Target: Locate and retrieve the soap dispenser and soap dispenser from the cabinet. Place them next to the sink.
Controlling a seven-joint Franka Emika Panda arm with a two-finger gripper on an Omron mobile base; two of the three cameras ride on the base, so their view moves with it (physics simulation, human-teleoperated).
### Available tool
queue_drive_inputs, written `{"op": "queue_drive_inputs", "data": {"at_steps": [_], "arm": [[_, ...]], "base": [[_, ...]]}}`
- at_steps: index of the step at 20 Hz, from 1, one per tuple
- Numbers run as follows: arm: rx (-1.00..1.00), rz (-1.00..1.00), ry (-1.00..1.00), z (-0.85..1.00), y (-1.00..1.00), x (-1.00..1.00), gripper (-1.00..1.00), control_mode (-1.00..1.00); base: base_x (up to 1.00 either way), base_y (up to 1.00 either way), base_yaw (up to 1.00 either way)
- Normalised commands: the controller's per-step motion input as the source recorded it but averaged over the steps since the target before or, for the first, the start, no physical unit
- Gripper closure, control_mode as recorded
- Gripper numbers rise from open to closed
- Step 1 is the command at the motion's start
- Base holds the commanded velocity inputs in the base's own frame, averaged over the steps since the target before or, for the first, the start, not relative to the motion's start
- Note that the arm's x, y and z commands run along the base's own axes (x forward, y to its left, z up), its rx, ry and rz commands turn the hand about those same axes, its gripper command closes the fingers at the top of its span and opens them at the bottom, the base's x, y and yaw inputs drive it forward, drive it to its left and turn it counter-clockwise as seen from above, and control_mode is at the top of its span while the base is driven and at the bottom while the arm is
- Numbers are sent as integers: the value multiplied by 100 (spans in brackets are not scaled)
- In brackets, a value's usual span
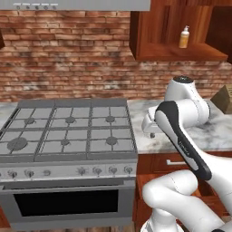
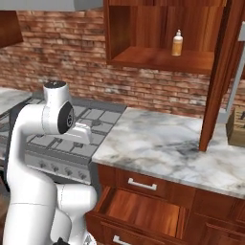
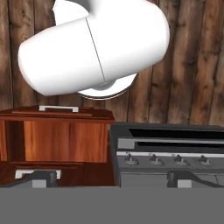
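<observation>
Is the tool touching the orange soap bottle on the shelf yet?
Apart. In the left base view the orange soap bottle stands alone on the cabinet shelf, with the arm folded well below it.

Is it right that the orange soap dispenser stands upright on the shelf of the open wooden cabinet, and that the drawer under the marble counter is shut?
Not quite. The drawer under the marble counter is pulled open, as the right base view shows. The rest holds: the orange soap dispenser stands upright on the shelf of the open wooden cabinet.
</observation>
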Motion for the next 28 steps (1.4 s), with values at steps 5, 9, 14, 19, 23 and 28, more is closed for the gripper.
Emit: {"op": "queue_drive_inputs", "data": {"at_steps": [5, 9, 14, 19, 23, 28], "arm": [[0, 0, 0, 0, 0, 0, -100, 100], [0, 0, 0, 0, 0, 0, -100, 100], [0, 0, 0, 0, 0, 0, -100, 100], [0, 0, 0, 0, 0, 0, -100, 100], [0, 0, 0, 0, 0, 0, -100, 100], [0, 0, 0, 0, 0, 0, -100, 100]], "base": [[10, -55, -14], [8, -39, -12], [30, -25, -11], [48, -28, -10], [47, -30, -8], [44, -40, -7]]}}
